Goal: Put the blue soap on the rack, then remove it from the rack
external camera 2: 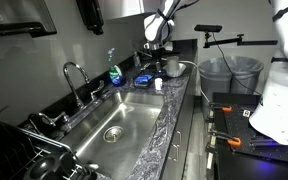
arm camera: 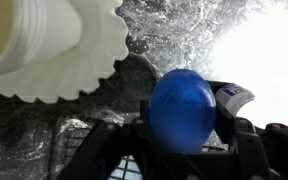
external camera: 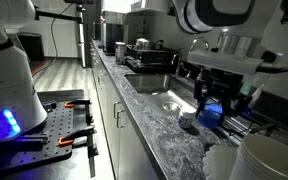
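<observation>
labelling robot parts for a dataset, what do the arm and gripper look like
The arm has glossy white rounded shells with dark bands at the joints. The gripper is black and blocky, and its matte black fingers frame the bottom of the wrist view. No markings are legible, but a dark cable shows at the wrist.

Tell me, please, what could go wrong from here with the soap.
The round soap sits in the hand, seemingly gripped only at its sides; it could slip out and fall on the counter. The stacked white bowls stand close beside it, so a sideways swing might knock them.
</observation>
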